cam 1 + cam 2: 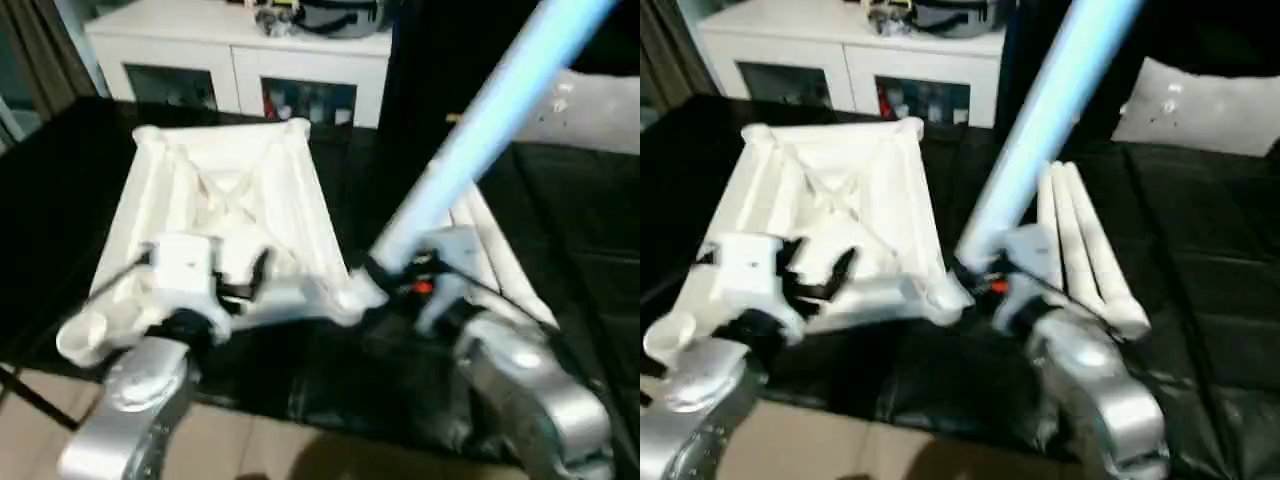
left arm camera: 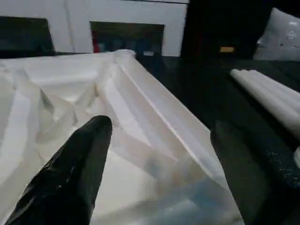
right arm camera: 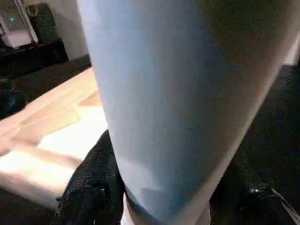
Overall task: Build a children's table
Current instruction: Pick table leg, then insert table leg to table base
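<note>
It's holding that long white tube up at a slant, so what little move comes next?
Probably tip the long white tube leg upright and ease its lower end into the round near corner socket of the white ribbed plastic tabletop, which the left gripper straddles.

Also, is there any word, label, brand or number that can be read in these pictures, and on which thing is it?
None can be read.
White plastic ribbed tabletop: plain.
White tube leg in the right tool: plain.
Items on and inside the white cabinet: too blurred to read.
</note>
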### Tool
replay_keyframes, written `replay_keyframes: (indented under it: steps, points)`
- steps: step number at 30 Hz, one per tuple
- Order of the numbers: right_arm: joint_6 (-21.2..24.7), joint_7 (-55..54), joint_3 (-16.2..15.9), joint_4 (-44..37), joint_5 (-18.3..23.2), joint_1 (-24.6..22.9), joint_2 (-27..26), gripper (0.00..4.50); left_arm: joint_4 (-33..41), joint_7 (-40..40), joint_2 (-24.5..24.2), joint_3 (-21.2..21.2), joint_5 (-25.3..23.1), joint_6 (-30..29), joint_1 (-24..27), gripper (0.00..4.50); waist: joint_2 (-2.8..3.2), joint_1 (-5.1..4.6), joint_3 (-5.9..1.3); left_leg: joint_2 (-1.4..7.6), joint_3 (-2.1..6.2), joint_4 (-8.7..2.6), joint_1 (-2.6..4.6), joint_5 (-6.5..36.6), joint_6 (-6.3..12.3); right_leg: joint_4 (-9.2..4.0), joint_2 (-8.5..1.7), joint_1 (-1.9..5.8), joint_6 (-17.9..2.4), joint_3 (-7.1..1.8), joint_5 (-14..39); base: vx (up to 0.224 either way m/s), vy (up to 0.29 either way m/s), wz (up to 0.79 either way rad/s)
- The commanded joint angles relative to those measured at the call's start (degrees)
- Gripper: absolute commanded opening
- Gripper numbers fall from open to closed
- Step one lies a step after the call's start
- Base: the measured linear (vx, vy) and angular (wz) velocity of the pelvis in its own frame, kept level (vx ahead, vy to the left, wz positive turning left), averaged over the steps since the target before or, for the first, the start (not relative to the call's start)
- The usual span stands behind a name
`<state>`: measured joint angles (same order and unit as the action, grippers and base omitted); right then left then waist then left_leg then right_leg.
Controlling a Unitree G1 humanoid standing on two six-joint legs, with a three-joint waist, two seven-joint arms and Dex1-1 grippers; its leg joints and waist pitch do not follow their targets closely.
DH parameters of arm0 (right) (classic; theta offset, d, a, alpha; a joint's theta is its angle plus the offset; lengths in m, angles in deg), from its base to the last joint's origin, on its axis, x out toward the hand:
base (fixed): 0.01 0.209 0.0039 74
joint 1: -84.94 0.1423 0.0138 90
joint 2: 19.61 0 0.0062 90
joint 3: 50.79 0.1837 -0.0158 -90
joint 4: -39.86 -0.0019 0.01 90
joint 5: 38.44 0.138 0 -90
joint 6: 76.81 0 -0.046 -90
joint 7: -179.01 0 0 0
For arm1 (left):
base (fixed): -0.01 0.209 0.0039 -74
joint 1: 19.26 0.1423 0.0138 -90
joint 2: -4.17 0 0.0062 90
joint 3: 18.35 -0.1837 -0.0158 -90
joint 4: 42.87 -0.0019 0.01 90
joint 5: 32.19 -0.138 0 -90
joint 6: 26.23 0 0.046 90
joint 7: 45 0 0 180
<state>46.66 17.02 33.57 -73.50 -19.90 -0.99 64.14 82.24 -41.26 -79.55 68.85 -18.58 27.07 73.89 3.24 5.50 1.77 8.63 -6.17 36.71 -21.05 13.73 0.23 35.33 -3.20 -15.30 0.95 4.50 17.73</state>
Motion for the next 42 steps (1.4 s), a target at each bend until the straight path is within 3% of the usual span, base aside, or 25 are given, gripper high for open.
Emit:
replay_keyframes:
  steps: [1, 2, 3, 4, 5, 6, 7, 8, 9, 10, 11, 12, 13, 16, 17, 20, 21, 26, 27, 28, 30, 31, 37, 38, 42]
  points:
    - [-1.1, 0.8, -1.5, -0.5, -0.4, 0.6, -0.1, 1.92, -0.6, 0.0, 0.6, 1.2, 0.1, 1.3, -0.4, 3.75, -0.05, -0.51, -3.15, 2.53, 1.74, -4.3, 0.38, -14.4, 8.17, -2.92, -0.85, 1.22, -7.4, -0.9, -2.0, 0.179, 0.047, 0.05]
    - [-1.1, 0.6, -1.3, -0.7, -0.2, 0.7, -0.1, 1.92, -0.7, 0.5, 0.2, 0.6, 0.0, 0.8, -0.6, 3.75, 0.78, -2.19, -3.86, 5.99, 5.85, -3.31, 5.88, -25.8, 14.72, 1.17, -0.96, -4.99, -5.3, -0.87, -7.3, 0.203, 0.045, 0.06]
    - [-1.0, 0.4, -0.9, -1.0, 0.1, 0.7, -0.1, 1.92, -1.1, 1.4, -0.7, -0.4, -0.3, 0.1, -0.8, 3.75, 0.5, -2.79, -5.17, 8.56, 8.79, -1.79, 8.56, -42.5, 19.88, 2.64, -2.91, -8.11, -2.0, -2.7, -8.5, 0.203, 0.045, 0.06]
    - [-1.1, 0.3, -0.8, -1.0, 0.2, 0.8, -0.1, 1.92, -1.3, 1.9, -1.1, -0.6, -0.3, 0.1, -0.9, 3.75, 0.45, -2.32, -5.15, 8.71, 9.4, -0.52, 8.89, -55.1, 20.72, 2.53, -3.96, -9.28, 0.1, -4.03, -10.4, 0.138, 0.029, 0.06]
    - [-1.3, 0.3, -0.5, -1.0, 0.3, 0.9, -0.1, 1.92, -1.7, 2.5, -1.5, -0.9, -0.3, 0.1, -1.1, 3.75, -0.04, -2.1, -4.94, 8.26, 9.06, 0.25, 8.53, -63.5, 19.66, 1.93, -4.8, -9.78, 1.7, -5.14, -13.0, 0.0, 0.0, 0.0]
    - [-1.5, 0.5, -0.2, -0.8, 0.5, 1.1, 0.1, 1.92, -2.2, 3.3, -1.8, -0.9, 0.0, 0.5, -1.4, 3.75, -2.59, -1.36, -4.29, 0.25, 4.3, 1.02, 1.7, -55.0, 10.95, -0.24, -4.38, -5.81, 2.3, -6.63, -28.2, 0.0, 0.0, 0.0]
    - [-1.7, 0.8, 0.3, -0.2, 1.1, 1.6, 0.1, 1.92, -3.5, 4.7, -2.5, -0.7, 0.9, -0.1, -2.4, 3.75, -3.44, -0.92, -4.3, -1.74, 2.62, 0.58, 0.2, -45.5, 8.43, 0.12, -3.37, -4.17, 2.2, -6.68, -35.1, 0.0, 0.0, 0.0]
    - [-1.7, 0.9, 0.3, -0.2, 1.1, 1.7, 0.1, 1.92, -3.6, 4.8, -2.6, -0.7, 1.0, -0.2, -2.5, 3.92, -3.24, -0.45, -4.1, -1.73, 1.94, -0.32, -0.67, -36.4, 5.98, 0.08, -3.75, -3.53, 1.7, -6.78, -38.8, 0.0, 0.0, 0.0]
    - [-1.7, 1.1, 0.8, 0.8, 1.4, 2.3, -0.4, 1.92, -5.3, 6.8, -3.5, -0.6, 1.7, -0.3, -3.5, 4.1, -2.6, -0.39, -3.94, -0.79, 1.57, -2.46, -1.1, -16.1, -0.22, -0.22, -3.9, -2.36, 0.7, -5.95, -40.1, 0.0, 0.0, 0.0]
    - [-2.0, 1.3, 0.9, 1.2, 1.3, 2.6, -0.3, 1.92, -6.1, 8.1, -4.4, -0.9, 1.9, -0.5, -4.2, 4.1, -2.6, -0.39, -3.94, -0.79, 1.57, -2.46, -1.1, -16.1, -0.22, -0.22, -3.9, -2.36, 0.7, -5.95, -40.1, -0.067, -0.026, -0.03]
    - [-2.4, 1.6, 1.0, 1.5, 1.1, 3.0, -0.2, 1.92, -6.9, 9.4, -5.4, -1.4, 2.1, -0.8, -5.0, 4.13, -1.7, -0.93, -3.0, 0.19, 1.92, -4.35, -0.27, -1.0, -5.13, -1.4, -3.32, -2.78, -1.1, -5.06, -23.7, -0.097, -0.018, -0.06]
    - [-3.1, 1.9, 1.1, 2.0, 0.9, 3.5, 0.1, 1.92, -8.0, 11.1, -6.6, -1.9, 2.2, -1.3, -6.1, 4.13, -1.57, -1.22, -2.6, 0.55, 2.11, -5.04, -0.17, 3.2, -6.31, -1.76, -3.26, -2.74, -2.0, -4.93, -16.7, -0.097, -0.018, -0.06]
    - [-3.6, 2.0, 1.7, 3.0, 0.9, 4.5, 0.3, 1.92, -11.2, 15.6, -10.3, -3.9, 1.2, -0.9, -8.7, 4.26, -1.65, -1.25, -2.02, 0.93, 2.01, -5.98, 0.27, 10.2, -7.56, -2.64, -3.17, -2.98, -3.6, -5.19, -4.1, -0.118, -0.014, -0.03]
    - [-5.2, 2.5, 2.1, 4.6, 0.6, 5.6, 0.4, 1.92, -16.3, 24.0, -15.6, -7.0, 0.0, 1.8, -12.1, 4.47, -1.14, -1.39, -1.1, 1.35, 1.8, -7.1, 0.94, 21.2, -8.18, -4.21, -3.54, -4.41, -5.0, -5.92, 15.8, -0.124, -0.005, -0.01]
    - [-5.7, 3.2, 2.2, 5.3, 0.5, 6.2, 0.8, 1.92, -17.6, 27.7, -17.4, -8.0, 0.6, 1.7, -13.2, 4.47, -1.36, -1.29, -1.0, 1.53, 1.59, -7.24, 1.27, 23.4, -8.19, -4.71, -3.87, -4.82, -4.7, -6.11, 20.2, -0.106, 0.002, -0.04]
    - [-5.9, 3.7, 2.3, 5.7, 0.5, 6.5, 1.2, 1.92, -18.5, 30.1, -18.5, -8.7, 1.1, 1.6, -14.0, 4.5, -1.37, -1.27, -1.21, 1.96, 1.39, -7.55, 0.79, 21.6, -8.27, -4.27, -4.02, -4.46, -5.7, -6.15, 16.7, -0.06, 0.004, -0.03]
    - [-5.9, 3.7, 2.3, 5.7, 0.5, 6.5, 1.2, 1.92, -18.5, 30.1, -18.5, -8.7, 1.1, 1.6, -14.0, 4.5, -1.46, -1.1, -1.57, 2.01, 0.97, -7.38, 0.75, 18.3, -7.49, -3.93, -3.95, -4.46, -6.7, -6.2, 11.5, 0.0, 0.0, 0.0]
    - [-5.8, 4.0, 2.4, 5.9, 0.6, 6.8, 1.4, 1.92, -18.9, 31.8, -19.3, -9.2, 1.3, 1.7, -14.6, 4.33, -1.68, -0.93, -1.99, 1.94, 0.19, -7.07, 0.17, 15.2, -6.72, -3.63, -3.72, -4.56, -7.1, -6.14, 8.5, 0.0, 0.0, 0.0]
    - [-4.2, 6.7, 2.0, 6.1, 1.8, 7.4, 2.9, 1.92, -25.9, 38.4, -21.3, -11.7, -0.4, 5.3, -19.2, 4.33, -1.18, -0.7, -1.97, 1.94, 0.07, -7.03, 0.3, 14.6, -6.62, -3.59, -3.67, -4.9, -7.1, -6.23, 8.4, 0.0, 0.0, 0.0]
    - [-3.7, 7.5, 1.9, 6.1, 2.2, 7.5, 3.4, 1.92, -28.1, 40.3, -21.9, -12.4, -1.0, 6.5, -20.5, 4.22, -1.5, -0.68, -1.63, 1.57, -0.14, -7.13, 0.54, 15.9, -6.06, -4.41, -3.29, -5.31, -6.2, -6.32, 11.2, 0.0, 0.0, 0.0]
    - [-2.3, 10.7, 1.4, 6.2, 3.8, 7.6, 5.1, 1.92, -37.9, 48.8, -23.6, -15.3, -2.6, 11.1, -26.5, 4.13, -1.7, -0.11, -2.15, 1.67, -0.31, -7.12, 0.9, 14.8, -5.92, -4.05, -3.39, -5.24, -5.5, -6.59, 10.4, 0.0, 0.0, 0.0]
    - [-2.3, 10.9, 1.4, 6.2, 3.9, 7.5, 5.2, 1.92, -38.7, 49.4, -23.7, -15.5, -2.7, 11.5, -27.0, 4.06, -1.81, -0.15, -2.37, 1.77, -0.3, -7.2, 0.27, 11.5, -6.03, -3.64, -3.63, -4.55, -6.1, -6.46, 5.6, 0.0, 0.0, 0.0]
    - [-2.9, 11.6, 1.3, 6.0, 4.5, 6.6, 5.6, 1.92, -47.0, 55.8, -23.2, -17.2, -2.8, 16.6, -31.7, 3.49, -1.69, -0.06, -3.72, 1.49, -1.04, -5.38, -0.12, -3.1, -3.8, -1.54, -3.11, -4.14, -10.3, -5.77, -18.3, 0.0, 0.0, 0.0]
    - [-2.6, 11.7, 1.4, 5.8, 4.7, 6.5, 5.7, 1.92, -48.4, 56.9, -23.4, -17.9, -3.4, 17.6, -32.4, 3.33, -1.64, -0.08, -3.74, 1.53, -1.05, -5.32, -0.28, -3.5, -3.5, -1.4, -3.15, -4.05, -10.6, -5.75, -19.4, 0.0, 0.0, 0.0]
    - [-1.8, 12.2, 1.4, 5.3, 5.1, 6.1, 6.3, 1.92, -53.8, 60.6, -22.8, -19.0, -4.5, 19.6, -34.8, 3.19, -1.82, -0.13, -3.03, 2.11, -1.09, -6.09, -0.23, 2.1, -4.16, -2.05, -3.5, -4.14, -11.3, -5.72, -11.3, 0.0, 0.0, 0.0]
